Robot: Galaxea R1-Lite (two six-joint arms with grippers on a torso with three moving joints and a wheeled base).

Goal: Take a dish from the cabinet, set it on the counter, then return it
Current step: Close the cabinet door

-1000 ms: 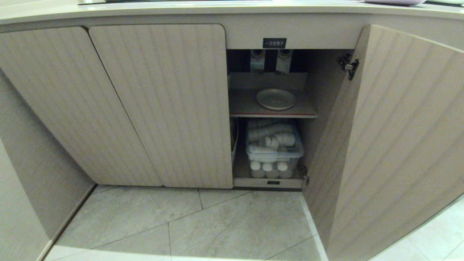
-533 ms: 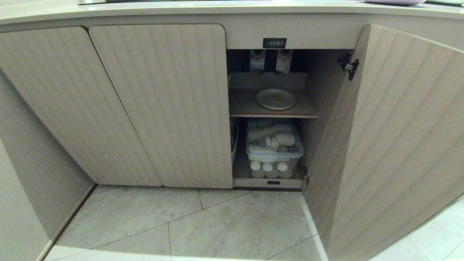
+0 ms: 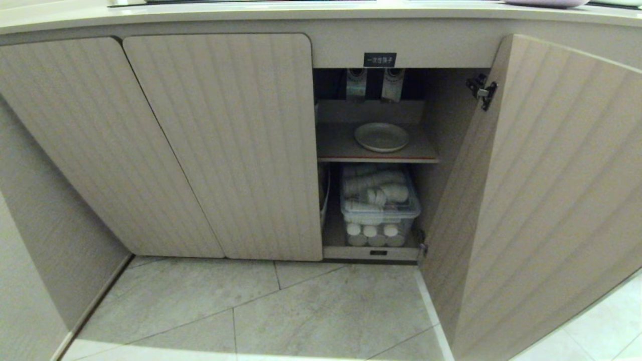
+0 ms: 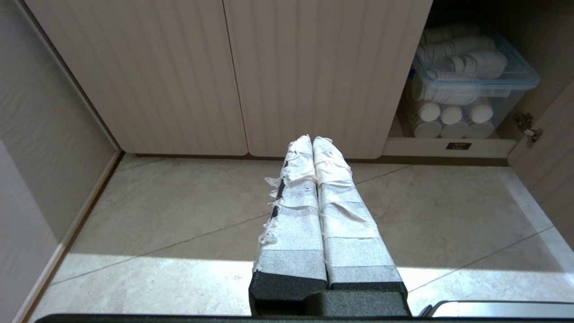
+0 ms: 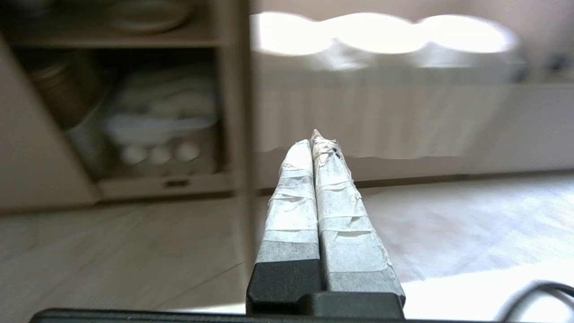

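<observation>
The dish [image 3: 381, 137], a plain cream-white plate, lies flat on the red-edged upper shelf [image 3: 337, 146] inside the open cabinet [image 3: 341, 47], under a small black label [image 3: 379, 59]. The counter [image 3: 200, 15] runs along the top of the head view. Neither gripper shows in the head view. My left gripper [image 4: 312, 140] is shut with nothing in it, low over the floor in front of the closed doors. My right gripper [image 5: 312, 138] is also shut and empty, pointing past the open door's edge. The dish [image 5: 148, 15] shows blurred on its shelf in the right wrist view.
The cabinet's right door [image 3: 541, 200] stands swung wide open. Two closed ribbed doors [image 3: 220, 145] are to its left. A clear plastic bin of white cups [image 3: 379, 203] fills the lower compartment. Grey floor tiles [image 3: 301, 311] lie in front.
</observation>
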